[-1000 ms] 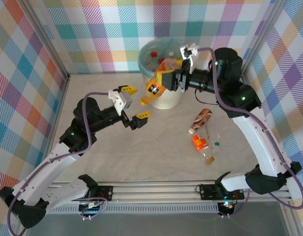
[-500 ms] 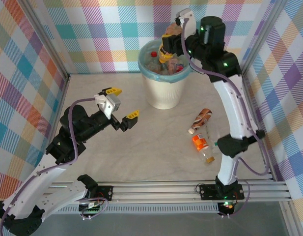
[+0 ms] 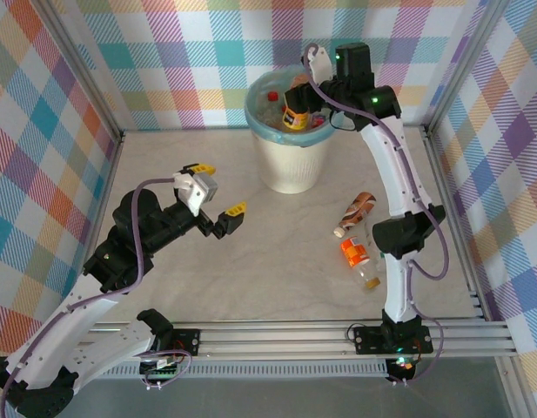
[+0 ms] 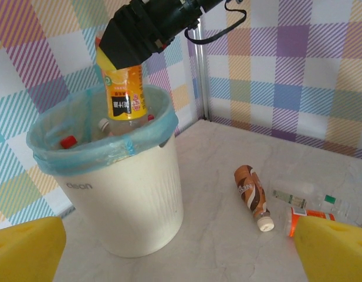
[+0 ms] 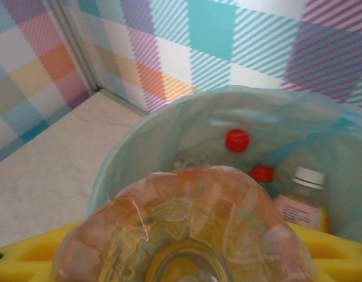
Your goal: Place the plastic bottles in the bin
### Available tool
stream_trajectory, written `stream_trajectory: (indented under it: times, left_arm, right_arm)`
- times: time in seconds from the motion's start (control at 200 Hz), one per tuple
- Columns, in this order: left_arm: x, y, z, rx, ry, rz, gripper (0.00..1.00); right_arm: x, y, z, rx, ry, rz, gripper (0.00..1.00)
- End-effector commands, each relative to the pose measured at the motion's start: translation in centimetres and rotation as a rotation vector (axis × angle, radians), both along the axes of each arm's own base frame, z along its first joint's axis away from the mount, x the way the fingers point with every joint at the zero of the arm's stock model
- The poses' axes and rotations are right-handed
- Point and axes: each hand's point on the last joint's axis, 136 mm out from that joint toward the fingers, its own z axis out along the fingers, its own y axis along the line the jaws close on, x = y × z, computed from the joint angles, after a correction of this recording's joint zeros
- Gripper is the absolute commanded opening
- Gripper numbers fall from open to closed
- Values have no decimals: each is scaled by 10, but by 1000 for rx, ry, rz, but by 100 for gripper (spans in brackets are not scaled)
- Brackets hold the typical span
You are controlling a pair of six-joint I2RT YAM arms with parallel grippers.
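Over the bin (image 3: 290,170), the right gripper (image 3: 298,100) clasps an orange-labelled bottle (image 3: 293,117), while the left gripper (image 3: 218,188) gapes wide.

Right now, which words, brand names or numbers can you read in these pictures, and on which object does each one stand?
"deon", perhaps "oeon", small grey letters, uncertain: on the wall of the bin.
Yellow-labelled bottle above the bin: white print on a black panel, too blurred to read.
Lying brown bottle: label marks too small to read.
Lying orange-labelled bottle: label unreadable.
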Motion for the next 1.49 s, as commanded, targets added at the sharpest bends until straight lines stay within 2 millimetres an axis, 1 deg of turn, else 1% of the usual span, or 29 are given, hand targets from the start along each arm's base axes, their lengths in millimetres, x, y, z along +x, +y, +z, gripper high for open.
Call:
stream_trajectory:
  times: [0.0,0.125,0.245,0.35,0.425,0.54,0.59,0.665,0.725,0.87,1.01,1.065,1.155,1.235,1.31,1.49]
  left_arm:
    - [-4,-4,-2,-5,10,-28,99]
    - [-5,-4,-3,-11,19,-28,99]
    - [-5,-4,-6,-10,30,-25,100]
    - [-4,-4,-7,-11,35,-23,99]
    - [-3,-4,-7,-9,35,-21,99]
    - [0,-6,-7,-4,36,-17,99]
    - [1,-7,-9,0,38,-20,99]
    - [3,-9,-10,2,42,-23,99]
    - [5,-12,-11,3,47,-27,99]
    - [8,-14,-9,5,46,-28,99]
    - [10,-13,-9,10,43,-17,99]
    - [10,-14,-10,11,46,-17,99]
    - [11,-14,-12,13,53,-17,99]
    - [12,-16,-14,14,58,-21,99]
    - [13,-17,-15,17,61,-23,99]
    - [15,-21,-22,29,83,-34,99]
  right_arm:
    - [-8,14,-58,-25,203,76,64]
    - [-3,19,-90,-47,274,92,65]
    - [4,24,-111,-66,298,108,67]
    - [11,25,-120,-83,287,103,68]
    - [18,24,-121,-96,264,89,68]
    - [25,24,-119,-100,228,85,71]
    - [27,25,-115,-92,212,84,73]
    - [28,30,-107,-75,187,92,74]
    - [26,33,-98,-55,170,102,70]
    - [18,31,-54,10,103,91,64]
    - [-2,23,-7,50,30,87,61]
    - [-11,19,7,56,11,85,61]
    - [-25,11,22,49,-4,76,60]
    - [-38,2,29,27,-1,64,59]
    - [-48,-8,27,-9,19,46,58]
    - [-68,-32,3,-116,130,-21,57]
